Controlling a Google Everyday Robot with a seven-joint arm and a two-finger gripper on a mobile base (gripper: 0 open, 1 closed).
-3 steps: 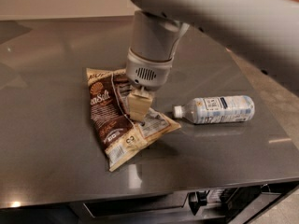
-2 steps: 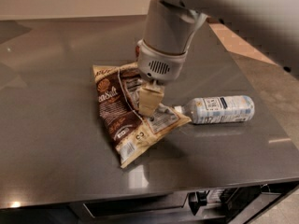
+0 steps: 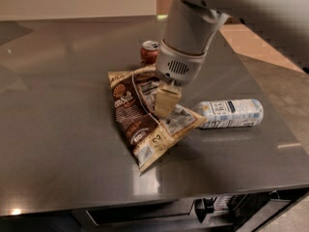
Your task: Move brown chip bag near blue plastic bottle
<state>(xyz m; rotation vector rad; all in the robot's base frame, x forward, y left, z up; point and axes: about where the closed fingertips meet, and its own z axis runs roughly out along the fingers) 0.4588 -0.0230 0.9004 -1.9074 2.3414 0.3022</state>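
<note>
The brown chip bag (image 3: 137, 117) hangs at my gripper just above the grey counter, with its dark "Sea Salt" panel to the left and its white label to the right. My gripper (image 3: 166, 104) comes down from above onto the middle of the bag, and its cream fingers (image 3: 167, 100) are opening at the bag's upper face. The blue plastic bottle (image 3: 231, 113) lies on its side just right of the bag, cap pointing left. The bag's right corner reaches the cap.
A red soda can (image 3: 149, 51) stands behind the bag, partly hidden by my wrist. The grey counter (image 3: 58, 129) ends at a front edge low in the view and at a right edge past the bottle. A drawer front shows under the counter.
My gripper and the bag have shifted right, so the bag's corner now meets the bottle's cap. My wrist has moved aside and the red can has come into sight.
</note>
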